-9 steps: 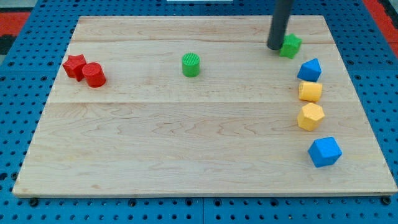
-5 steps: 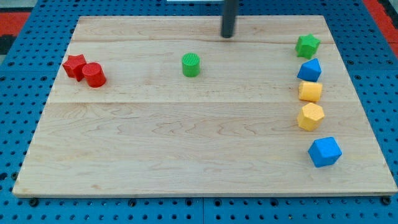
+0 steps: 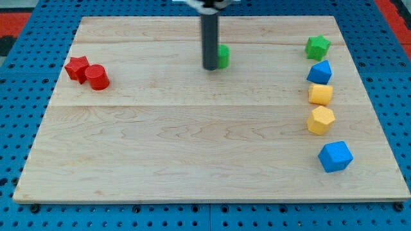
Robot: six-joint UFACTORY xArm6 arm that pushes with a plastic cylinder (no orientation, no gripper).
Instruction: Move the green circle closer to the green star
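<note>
The green circle (image 3: 223, 56) sits on the wooden board (image 3: 192, 154) near the view's top, just right of centre, partly hidden by my rod. My tip (image 3: 210, 67) touches its left side. The green star (image 3: 317, 46) lies at the view's upper right, well apart from the circle.
Below the green star runs a column: a blue block (image 3: 320, 72), a yellow block (image 3: 320, 94), a yellow hexagon (image 3: 320, 120) and a blue block (image 3: 335, 156). A red star (image 3: 77, 67) and a red cylinder (image 3: 97, 77) sit at the view's left.
My tip moved left from the green star to the circle's left side. The green circle has shifted right and slightly up. The star moved a little right early on.
</note>
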